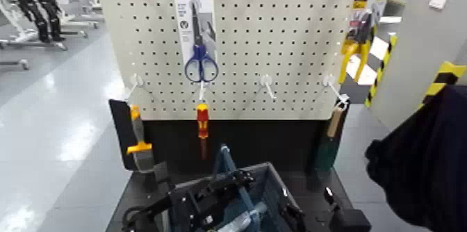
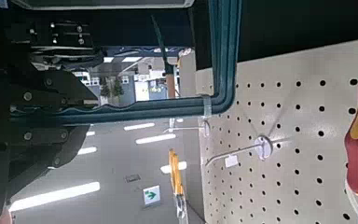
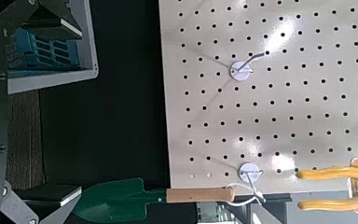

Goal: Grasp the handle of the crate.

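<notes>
The blue-grey mesh crate [image 1: 272, 187] sits on the dark table below the pegboard. Its thin arched handle [image 1: 225, 158] stands up over the crate's middle. My left gripper [image 1: 226, 183] is at the handle, over the crate. In the left wrist view the handle [image 2: 168, 107] runs between the dark fingers [image 2: 51, 86], which are shut on it. My right gripper [image 1: 339, 215] rests low at the crate's right, apart from it. The right wrist view shows a corner of the crate [image 3: 47, 51].
A white pegboard [image 1: 278, 54] stands behind the crate. On it hang scissors [image 1: 200, 54], a red-yellow screwdriver [image 1: 202, 123], a scraper [image 1: 139, 141], a green trowel [image 1: 328, 144] and yellow pliers [image 1: 356, 47]. A dark navy cloth shape [image 1: 424, 162] fills the right side.
</notes>
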